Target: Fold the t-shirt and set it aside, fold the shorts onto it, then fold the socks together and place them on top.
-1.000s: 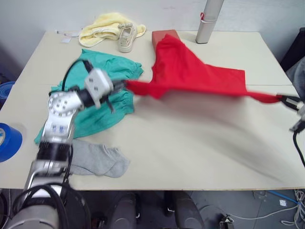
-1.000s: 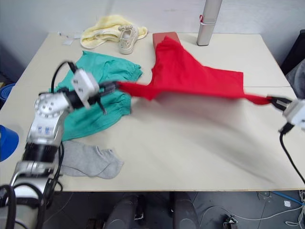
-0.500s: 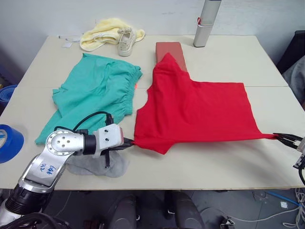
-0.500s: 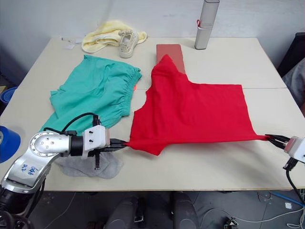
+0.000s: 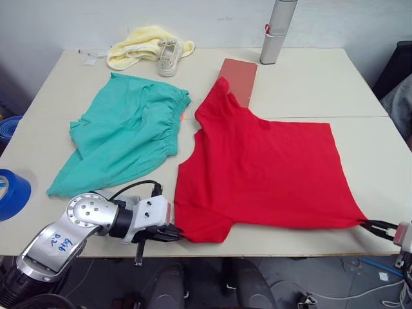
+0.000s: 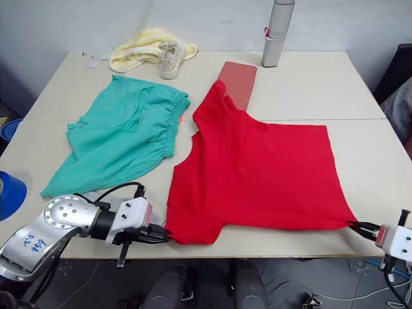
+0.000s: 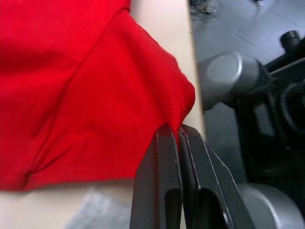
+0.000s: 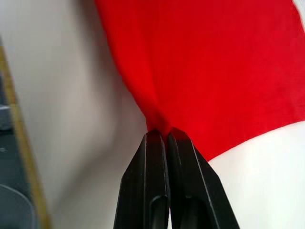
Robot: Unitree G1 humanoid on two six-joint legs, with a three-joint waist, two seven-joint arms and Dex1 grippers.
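Note:
The red t-shirt (image 5: 264, 170) lies spread flat across the middle of the table, one sleeve reaching the brick-red box. My left gripper (image 5: 175, 233) is shut on its near left corner at the table's front edge, the cloth pinched between the fingers (image 7: 164, 157). My right gripper (image 5: 365, 223) is shut on the near right corner, with the hem gathered into its tips (image 8: 164, 133). The teal shorts (image 5: 125, 138) lie crumpled to the left of the shirt. The socks are hidden under my left arm, apart from a grey patch (image 7: 93, 210) in the left wrist view.
At the back left lie a yellow towel (image 5: 143, 44) and a beige sneaker (image 5: 169, 54). A brick-red box (image 5: 239, 74) lies and a grey post (image 5: 274, 32) stands at the back. A blue tape roll (image 5: 9, 193) sits at the table's left edge.
Both grippers have drawn the t-shirt from the air down toward the front edge, and it now lies flat. My left arm has come down over the socks.

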